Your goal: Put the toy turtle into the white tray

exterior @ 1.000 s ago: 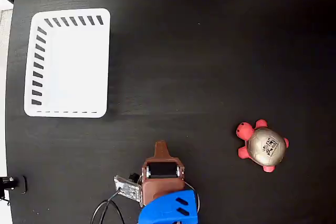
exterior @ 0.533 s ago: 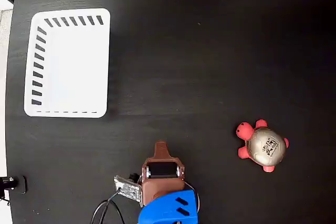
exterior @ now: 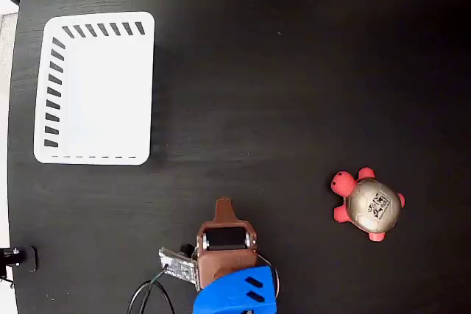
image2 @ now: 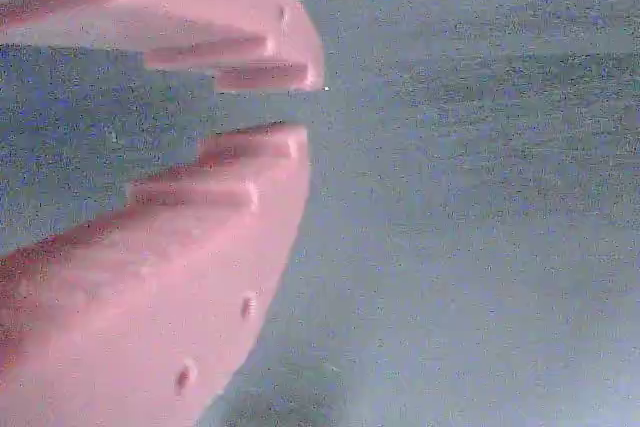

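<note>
The toy turtle, with a beige-grey shell and red head and feet, sits on the black table at the lower right in the fixed view. The white tray lies empty at the upper left. My gripper, brown on a blue arm, stands at the bottom centre, far left of the turtle and below and to the right of the tray. In the wrist view its pink fingers nearly meet at the tips, slightly open with nothing between them, over bare dark table. Neither turtle nor tray shows in the wrist view.
A small circuit board with cables hangs beside the arm at the bottom. The table's left edge runs just left of the tray. A small black clamp sits at that edge.
</note>
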Tool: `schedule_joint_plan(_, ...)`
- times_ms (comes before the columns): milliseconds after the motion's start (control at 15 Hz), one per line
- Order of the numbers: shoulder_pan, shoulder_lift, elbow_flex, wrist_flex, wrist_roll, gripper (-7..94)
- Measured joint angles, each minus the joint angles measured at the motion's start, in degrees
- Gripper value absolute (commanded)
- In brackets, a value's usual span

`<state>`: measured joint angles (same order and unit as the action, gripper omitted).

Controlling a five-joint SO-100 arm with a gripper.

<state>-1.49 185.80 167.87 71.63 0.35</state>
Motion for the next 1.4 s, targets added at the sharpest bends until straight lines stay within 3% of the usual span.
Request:
schedule_joint_plan(267, 2.0, -5.4, -4.4, -0.9, 2.9, 0)
schedule_joint_plan(400, 8.9, -18.7, -17.4, -1.3, 1.5, 0)
schedule_joint_plan(467, 13.5, -27.3, -25.6, 0.5, 0.6, 0)
schedule_joint_plan(667, 25.5, -47.0, -48.3, 16.0, -3.7, 0)
schedule_joint_plan(800, 32.7, -54.2, -53.9, 19.7, -8.4, 0)
schedule_joint_plan(1000, 41.5, -58.0, -53.1, 16.9, -14.0, 0)
schedule_joint_plan(1400, 50.4, -58.4, -46.7, 12.7, -20.5, 0)
